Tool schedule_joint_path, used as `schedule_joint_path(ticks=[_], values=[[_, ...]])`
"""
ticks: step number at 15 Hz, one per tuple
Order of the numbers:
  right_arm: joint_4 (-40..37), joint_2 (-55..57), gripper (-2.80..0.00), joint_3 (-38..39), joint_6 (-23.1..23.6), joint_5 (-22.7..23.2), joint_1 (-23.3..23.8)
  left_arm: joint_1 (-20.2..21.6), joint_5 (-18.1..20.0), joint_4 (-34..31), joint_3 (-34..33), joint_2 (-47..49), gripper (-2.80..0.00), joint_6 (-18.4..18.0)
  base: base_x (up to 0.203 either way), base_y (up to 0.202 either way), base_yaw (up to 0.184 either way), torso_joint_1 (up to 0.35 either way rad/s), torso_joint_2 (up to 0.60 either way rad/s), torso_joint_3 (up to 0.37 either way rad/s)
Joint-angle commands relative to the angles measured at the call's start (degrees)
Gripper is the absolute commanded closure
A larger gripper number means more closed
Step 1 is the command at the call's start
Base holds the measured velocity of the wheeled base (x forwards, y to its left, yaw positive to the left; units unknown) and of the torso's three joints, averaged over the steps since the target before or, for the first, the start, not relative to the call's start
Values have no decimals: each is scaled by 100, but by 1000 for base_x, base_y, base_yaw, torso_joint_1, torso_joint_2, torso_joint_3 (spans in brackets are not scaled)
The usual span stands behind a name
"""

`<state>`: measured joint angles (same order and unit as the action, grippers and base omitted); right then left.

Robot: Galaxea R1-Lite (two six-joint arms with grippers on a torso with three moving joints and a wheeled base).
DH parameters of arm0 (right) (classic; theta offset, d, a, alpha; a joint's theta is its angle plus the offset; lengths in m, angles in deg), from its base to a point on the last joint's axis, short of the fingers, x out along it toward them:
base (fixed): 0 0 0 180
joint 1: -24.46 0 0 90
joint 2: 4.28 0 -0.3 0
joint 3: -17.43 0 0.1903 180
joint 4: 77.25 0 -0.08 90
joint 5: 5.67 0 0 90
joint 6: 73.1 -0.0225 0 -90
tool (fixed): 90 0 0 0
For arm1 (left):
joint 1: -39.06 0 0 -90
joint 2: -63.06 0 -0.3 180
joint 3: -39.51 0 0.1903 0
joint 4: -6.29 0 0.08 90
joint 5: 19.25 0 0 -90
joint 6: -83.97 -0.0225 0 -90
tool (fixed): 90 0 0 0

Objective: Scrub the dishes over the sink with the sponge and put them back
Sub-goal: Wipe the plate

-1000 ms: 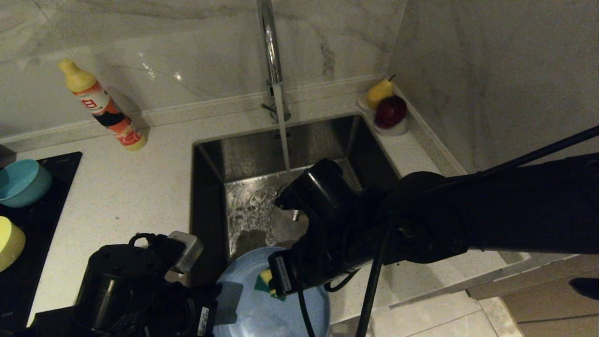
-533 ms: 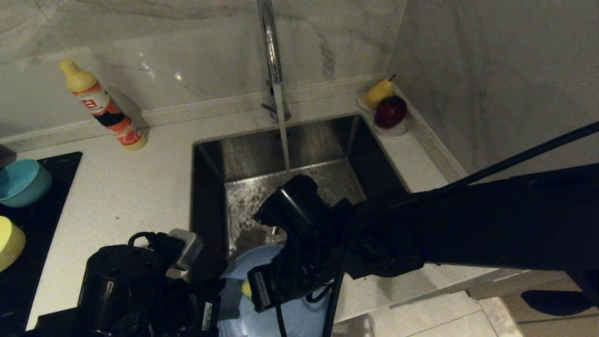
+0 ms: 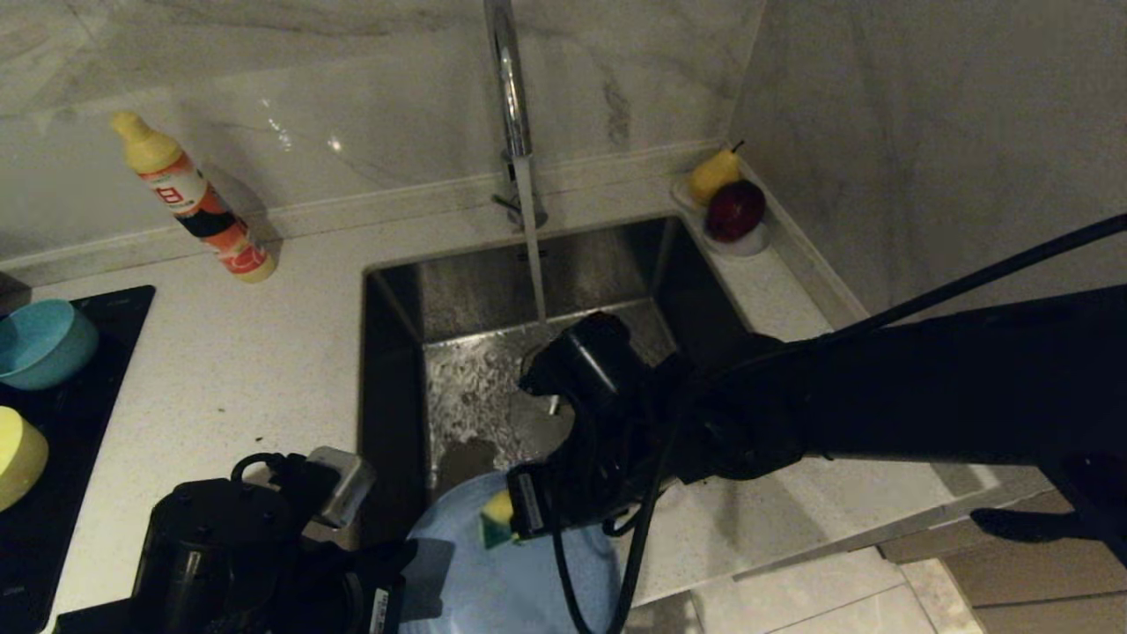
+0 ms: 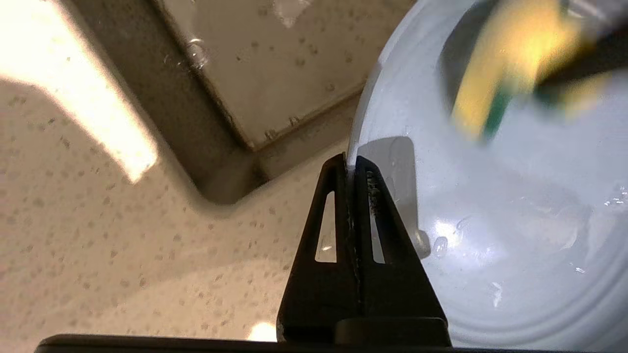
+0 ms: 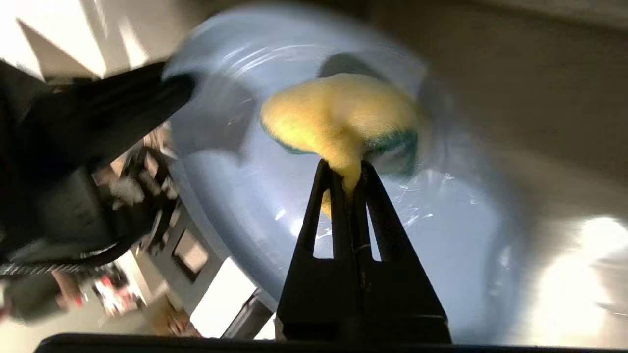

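My left gripper [image 4: 351, 162] is shut on the rim of the light-blue plate [image 4: 490, 220], holding it tilted over the near edge of the sink [image 3: 475, 291]. The right gripper [image 5: 346, 171] is shut on the yellow sponge [image 5: 338, 113], whose green face presses against the plate's wet inner surface [image 5: 441, 235]. From the head, the sponge [image 3: 496, 517] shows near the plate's [image 3: 511, 581] upper rim, under the right arm. The teal bowl [image 3: 40, 343] and the yellow bowl [image 3: 18, 453] sit on the black hob at the far left.
Water runs from the chrome tap [image 3: 509, 88] into the basin. A detergent bottle [image 3: 198, 202] stands in front of the back wall on the left counter. A small dish with a pear [image 3: 711, 173] and a red apple [image 3: 735, 210] stands in the back right corner.
The right gripper swept the sponge leftward across the plate, then back to the right and up toward the rim. The left gripper kept hold of the plate, sinking slightly.
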<state>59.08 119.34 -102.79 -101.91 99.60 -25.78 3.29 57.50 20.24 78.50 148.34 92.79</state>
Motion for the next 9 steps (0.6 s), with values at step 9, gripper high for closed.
schedule_joint_path(ticks=[9], values=[[-842, -549, 0, 104, -11, 28, 585, 0, 51, 30, -130, -126, 0, 24, 0, 0, 0, 0, 0, 0]])
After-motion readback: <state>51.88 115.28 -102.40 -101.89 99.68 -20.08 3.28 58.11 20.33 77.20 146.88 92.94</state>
